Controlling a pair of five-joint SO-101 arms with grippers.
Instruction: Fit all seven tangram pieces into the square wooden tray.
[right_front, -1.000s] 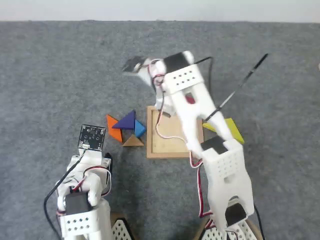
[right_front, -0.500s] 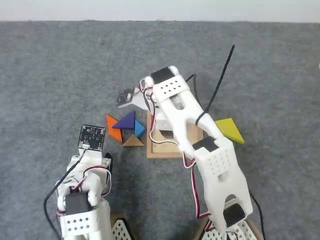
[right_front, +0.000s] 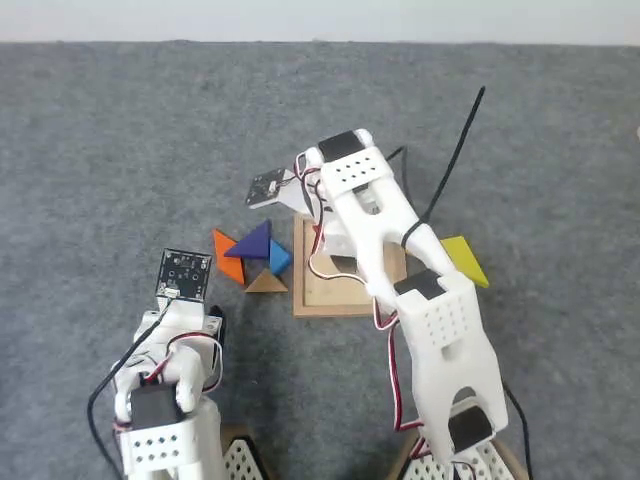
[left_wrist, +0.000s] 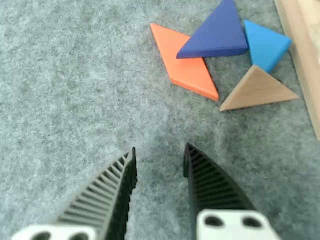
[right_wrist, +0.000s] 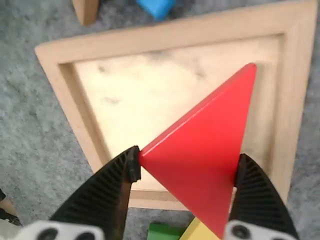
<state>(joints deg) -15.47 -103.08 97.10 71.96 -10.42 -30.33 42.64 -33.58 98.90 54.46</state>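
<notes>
Left gripper (left_wrist: 159, 155): jaws apart, empty, over the grey carpet (left_wrist: 60, 100). Beyond it lie an orange piece (left_wrist: 186, 67), a dark blue triangle (left_wrist: 217, 35), a light blue triangle (left_wrist: 265, 45) and a wooden triangle (left_wrist: 257, 90), clustered just outside the tray (right_front: 300, 295). Right gripper (right_wrist: 187, 164): clamped on the red triangle (right_wrist: 205, 150), over the tray's recess. A yellow piece (right_front: 465, 258) lies on the carpet at the tray's other side.

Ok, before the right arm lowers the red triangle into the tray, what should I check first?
1. Grip: red triangle held by the right gripper: ok.
2. Landing spot: wooden tray, visible floor bare: ok.
3. Alignment of triangle edges with tray walls: cannot tell.
4. Other arm: left gripper open, off the tray: ok.
5. Loose pieces: orange parallelogram outside the tray: ok.
</notes>
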